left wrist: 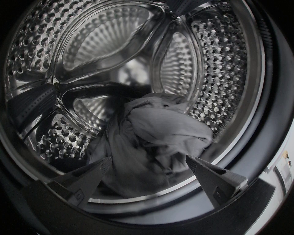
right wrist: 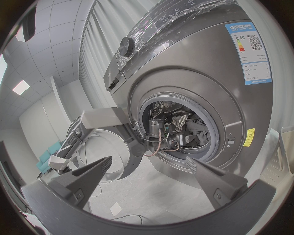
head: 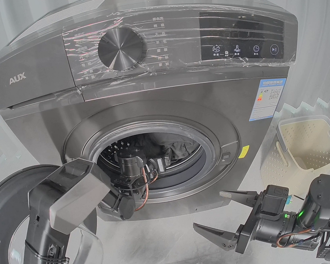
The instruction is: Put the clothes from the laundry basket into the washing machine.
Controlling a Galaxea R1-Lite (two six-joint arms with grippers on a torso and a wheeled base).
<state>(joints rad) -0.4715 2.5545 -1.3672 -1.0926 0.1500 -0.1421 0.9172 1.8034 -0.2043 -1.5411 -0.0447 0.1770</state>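
Observation:
The grey washing machine (head: 149, 100) stands with its round opening uncovered. Dark grey clothes (left wrist: 153, 137) lie bunched at the bottom of the steel drum (left wrist: 101, 49); the same clothes (head: 178, 144) show through the opening. My left gripper (left wrist: 147, 162) is open just inside the drum's mouth, short of the clothes, with nothing between its fingers. The left arm's wrist (head: 131, 164) sits at the opening's rim. My right gripper (head: 219, 215) is open and empty, low above the floor in front of the machine's right side. The cream laundry basket (head: 306, 149) stands right of the machine, its visible inside bare.
The machine's door (head: 9, 221) is swung fully open to the left, beside my left arm. Bare grey floor (head: 159, 250) spreads in front of the machine. The basket's wall (right wrist: 281, 165) is close to my right gripper. A pale curtain hangs behind.

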